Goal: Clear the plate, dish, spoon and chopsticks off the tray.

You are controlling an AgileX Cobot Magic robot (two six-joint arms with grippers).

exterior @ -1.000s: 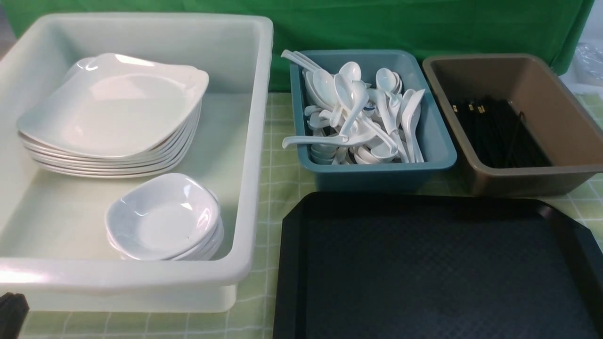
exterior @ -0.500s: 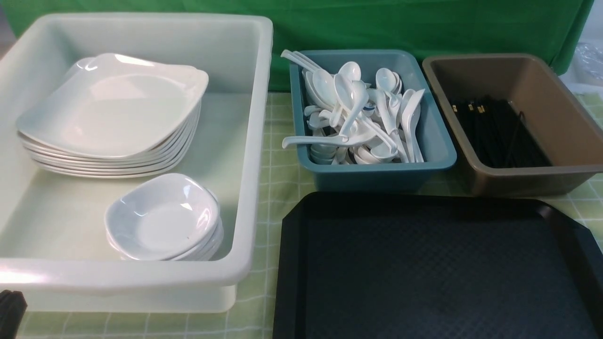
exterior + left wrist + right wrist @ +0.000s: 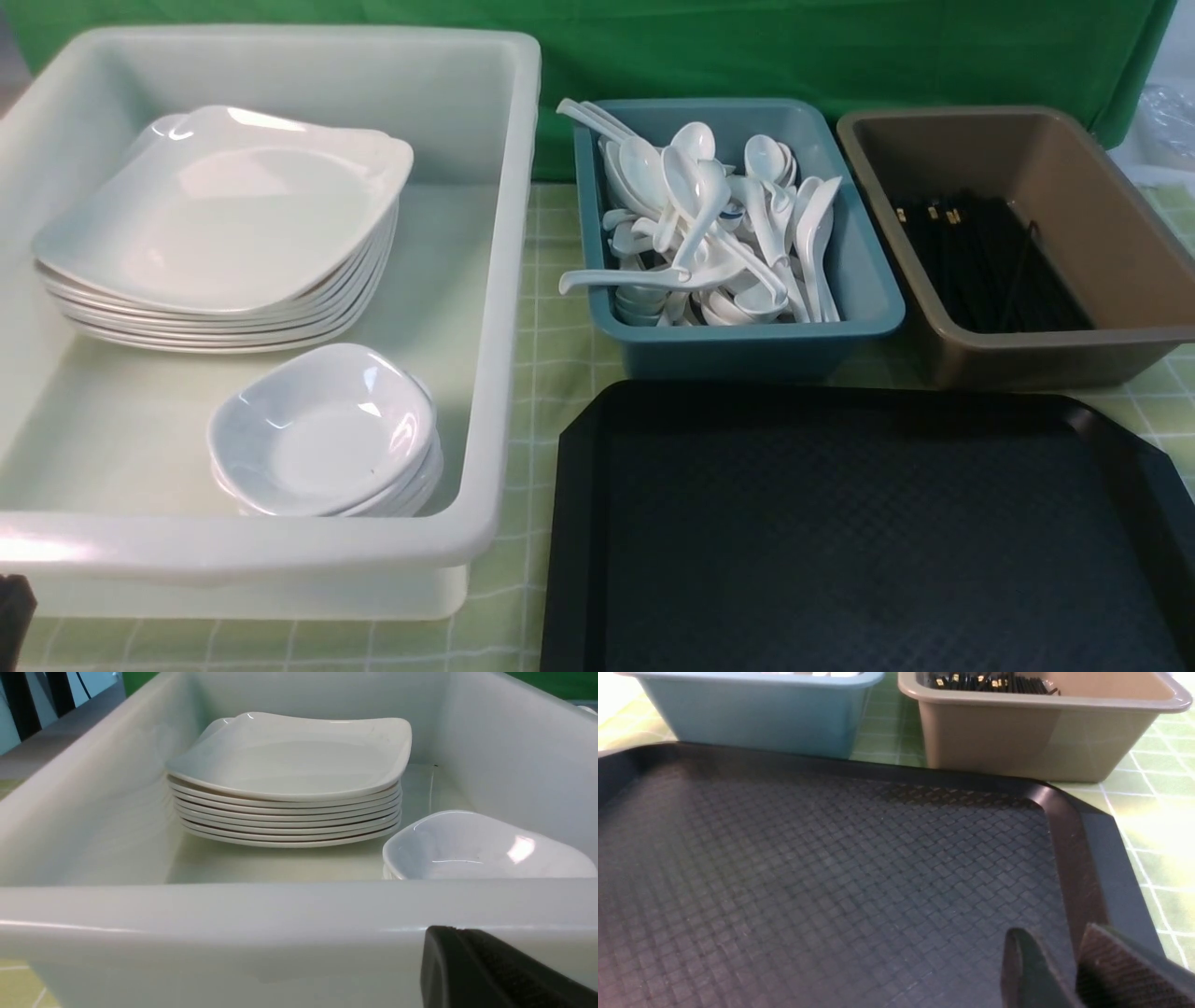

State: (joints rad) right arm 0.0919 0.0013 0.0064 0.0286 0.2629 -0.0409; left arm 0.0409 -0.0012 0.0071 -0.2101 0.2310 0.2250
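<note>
**Black tray bare, tableware sorted into the tubs**

You are looking at a worktop covered in a pale green checked cloth, with a green fabric backdrop hanging behind it.

The large flat black plastic tray, with cut corners and a finely textured surface, lies at front right with nothing on it. To its left stands a big translucent white plastic tub. Inside it, the large glossy white rounded-square plate tops a stack at the far end, and a stack of small white rounded-square dishes sits nearer you. Behind the tray, a teal plastic bin holds a heap of white glossy soup spoons; just right of it a brown plastic tub holds the long thin black chopsticks.

Your left hand sits low outside the white tub's near wall, its fingers together and holding nothing; the plates and dishes lie beyond that wall. Your right hand hovers over the tray's near right corner; its fingers stand slightly apart with nothing between them, well apart from the chopsticks in the brown tub.
</note>
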